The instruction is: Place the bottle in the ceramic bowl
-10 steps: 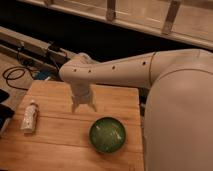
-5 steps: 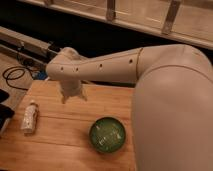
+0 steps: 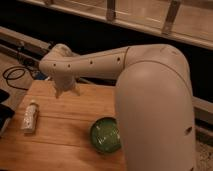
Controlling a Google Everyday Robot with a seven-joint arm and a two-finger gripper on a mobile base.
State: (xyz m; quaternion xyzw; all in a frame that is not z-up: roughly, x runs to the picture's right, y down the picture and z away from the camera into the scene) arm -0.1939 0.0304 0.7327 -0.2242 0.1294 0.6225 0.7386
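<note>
The bottle (image 3: 30, 117) lies on its side near the left edge of the wooden table (image 3: 60, 142), whitish with a pale label. The green ceramic bowl (image 3: 106, 135) sits upright on the table to the right, partly hidden by my arm's large white shell. My gripper (image 3: 66, 91) hangs over the table's back left part, above and to the right of the bottle, well apart from it. It holds nothing.
My white arm (image 3: 150, 100) fills the right side of the view and covers the table's right part. A dark rail (image 3: 20, 42) and black cables (image 3: 12, 77) lie behind the table on the left. A dark object (image 3: 4, 107) sits at the left edge.
My gripper has moved left and toward the table's back left, closer to the bottle. The bottle and bowl have not moved.
</note>
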